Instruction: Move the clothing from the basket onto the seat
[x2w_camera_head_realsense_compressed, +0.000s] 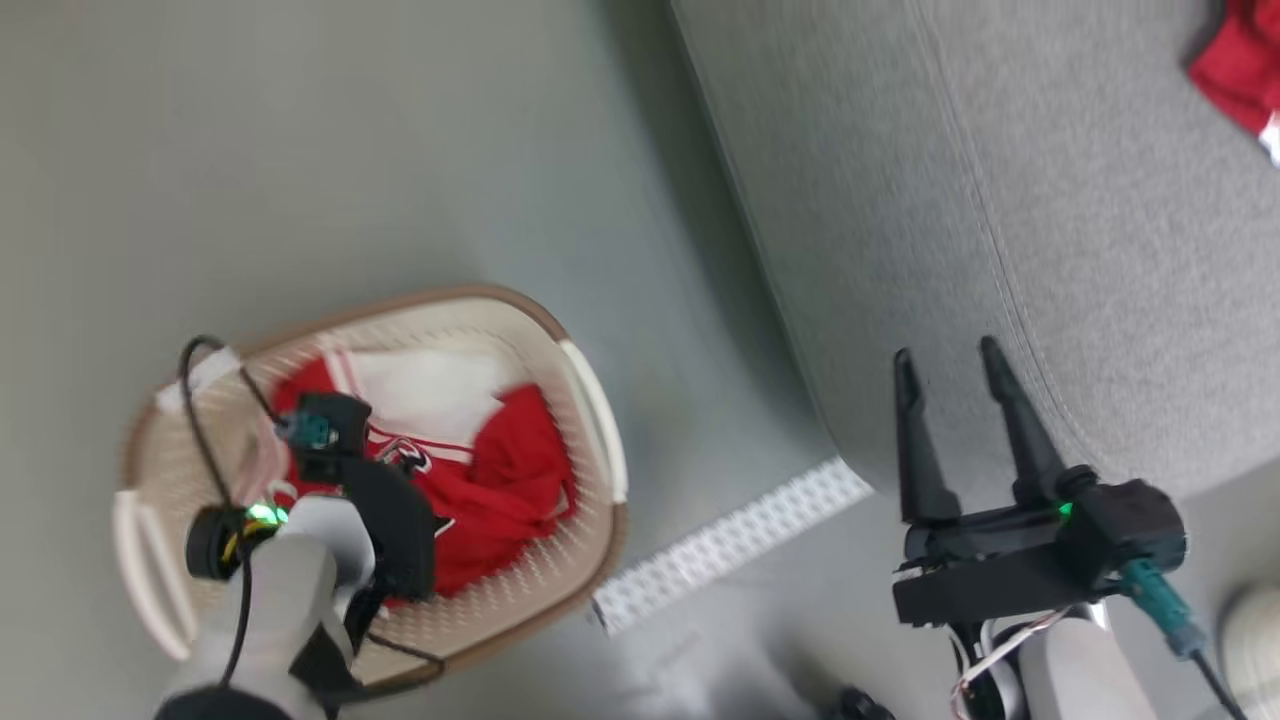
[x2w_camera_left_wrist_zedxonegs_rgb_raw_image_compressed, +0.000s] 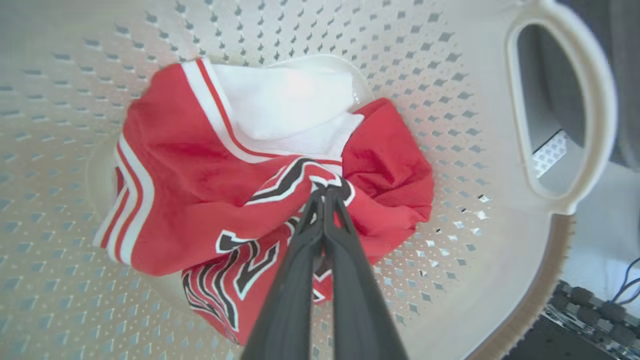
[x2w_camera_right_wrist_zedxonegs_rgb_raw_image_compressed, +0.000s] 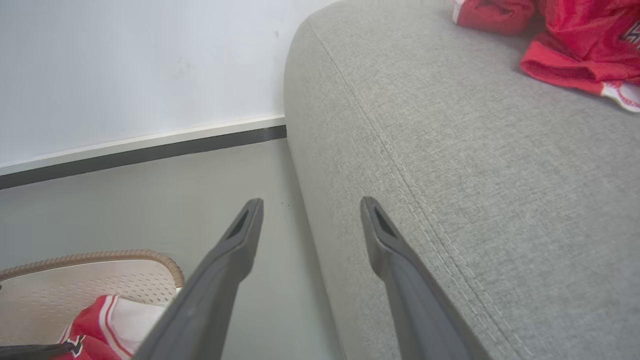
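In the basket (x2w_camera_head_realsense_compressed: 450, 293) on the floor (x2w_camera_head_realsense_compressed: 300, 150), the clothing (x2w_camera_left_wrist_zedxonegs_rgb_raw_image_compressed: 190, 185) is lying in a loose red bundle, its white trim and dark numbers showing, bunched at the middle of the perforated bottom. The left tool (x2w_camera_left_wrist_zedxonegs_rgb_raw_image_compressed: 326, 190) is reaching down into it with its fingers pressed together, pinching a fold of the printed fabric near the bundle's centre.

The cloth is looking thin, soft and light. I am judging that it will drape and trail rather than keep any shape, so a gathered fold like this one seems the right place to hold. A pinch that catches only one smooth layer may slip, and loose ends may drag over the rim on the way up.

The basket walls are rising all round the bundle, with a handle (x2w_camera_left_wrist_zedxonegs_rgb_raw_image_compressed: 560, 115) opening on the side facing the seat (x2w_camera_head_realsense_compressed: 1000, 180). A band of bare floor is separating the two, and a pale perforated strip (x2w_camera_head_realsense_compressed: 730, 545) is lying there by the seat's corner. The right tool (x2w_camera_head_realsense_compressed: 947, 352) is hovering at the seat's rounded edge, fingers spread wide and holding nothing. Farther along the cushion a red heap (x2w_camera_right_wrist_zedxonegs_rgb_raw_image_compressed: 575, 45) is lying, well apart from that tool, and the broad grey stretch between is offering landing room.
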